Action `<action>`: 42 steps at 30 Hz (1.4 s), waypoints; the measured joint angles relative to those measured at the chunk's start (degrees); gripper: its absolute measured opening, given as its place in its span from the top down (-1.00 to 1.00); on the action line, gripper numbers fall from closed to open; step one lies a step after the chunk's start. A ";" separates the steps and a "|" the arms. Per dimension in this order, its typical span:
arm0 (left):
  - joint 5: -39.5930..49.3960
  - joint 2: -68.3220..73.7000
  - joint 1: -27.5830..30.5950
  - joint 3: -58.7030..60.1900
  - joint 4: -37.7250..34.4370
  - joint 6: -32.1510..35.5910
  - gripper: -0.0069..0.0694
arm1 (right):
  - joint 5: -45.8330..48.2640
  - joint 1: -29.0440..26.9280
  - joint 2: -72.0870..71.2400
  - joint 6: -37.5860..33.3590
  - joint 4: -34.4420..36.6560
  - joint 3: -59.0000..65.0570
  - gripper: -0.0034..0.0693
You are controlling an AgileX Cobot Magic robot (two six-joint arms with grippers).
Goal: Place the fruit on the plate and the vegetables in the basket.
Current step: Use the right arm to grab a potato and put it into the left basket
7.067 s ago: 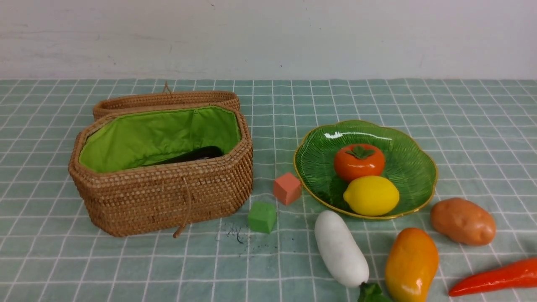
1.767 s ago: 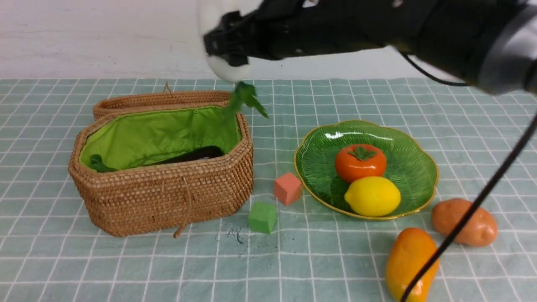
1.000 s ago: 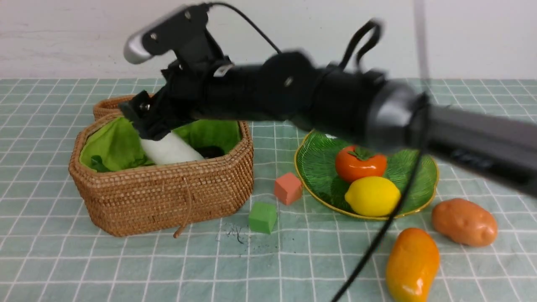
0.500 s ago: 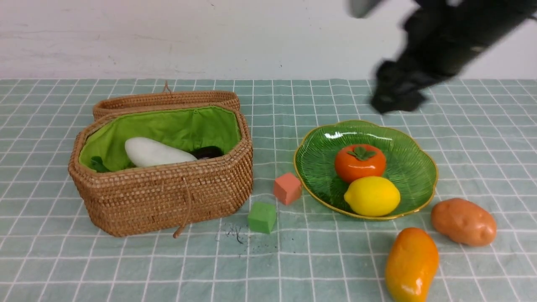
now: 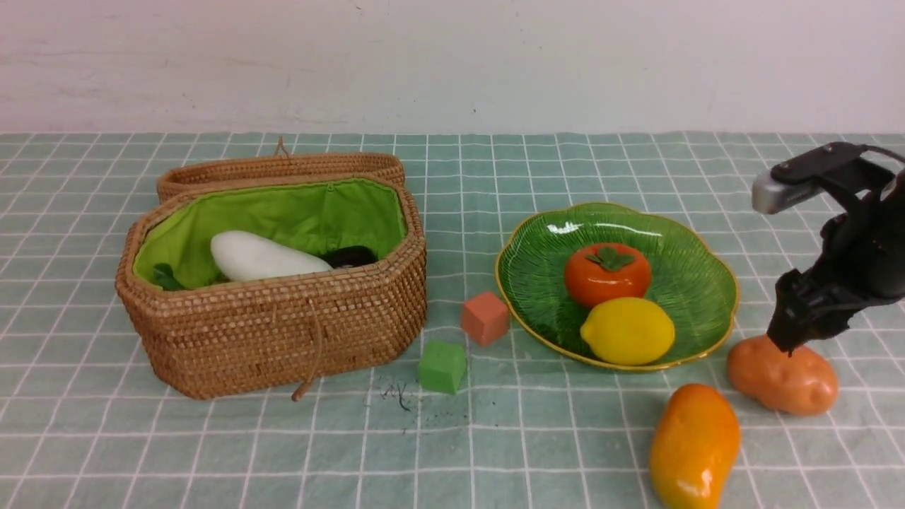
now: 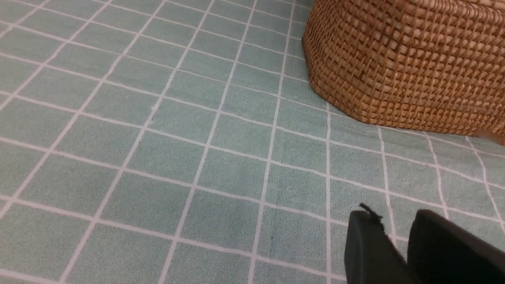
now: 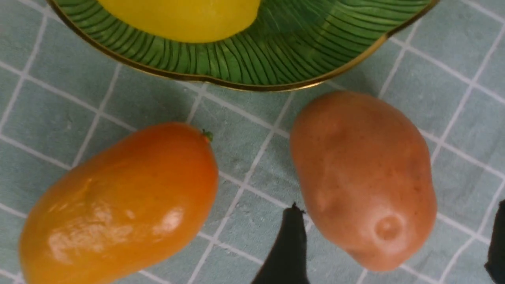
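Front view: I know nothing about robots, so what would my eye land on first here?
Probably the brown woven wicker basket with bright green lining on the left, a white radish lying inside. On the right sits a glossy green leaf-shaped plate holding an orange persimmon and a yellow lemon. Beside it, the black right gripper hangs open over a brown-orange potato, with an orange-yellow mango nearer the camera.

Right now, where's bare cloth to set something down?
Free: near cloth before the basket, left of the mango; far strip behind the plate. Crowded: salmon cube and green cube sit in the basket-plate gap; plate, mango and potato lie close, right gripper open either side of the potato.
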 joint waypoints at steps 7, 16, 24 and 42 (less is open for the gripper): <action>0.00 0.00 0.00 0.00 0.00 0.00 0.39 | -3.08 -0.04 10.67 -2.68 -4.65 -0.29 -0.82; 0.00 0.00 0.00 0.00 0.00 0.00 0.39 | 0.29 -0.04 9.56 0.62 -4.85 -0.68 -0.77; 0.00 0.00 0.00 0.00 0.01 0.00 0.39 | 4.40 0.07 -0.63 8.18 -1.58 -9.34 -0.77; 0.00 0.00 0.00 0.00 0.06 0.00 0.36 | -38.20 34.93 17.77 -44.93 64.20 -25.13 -0.77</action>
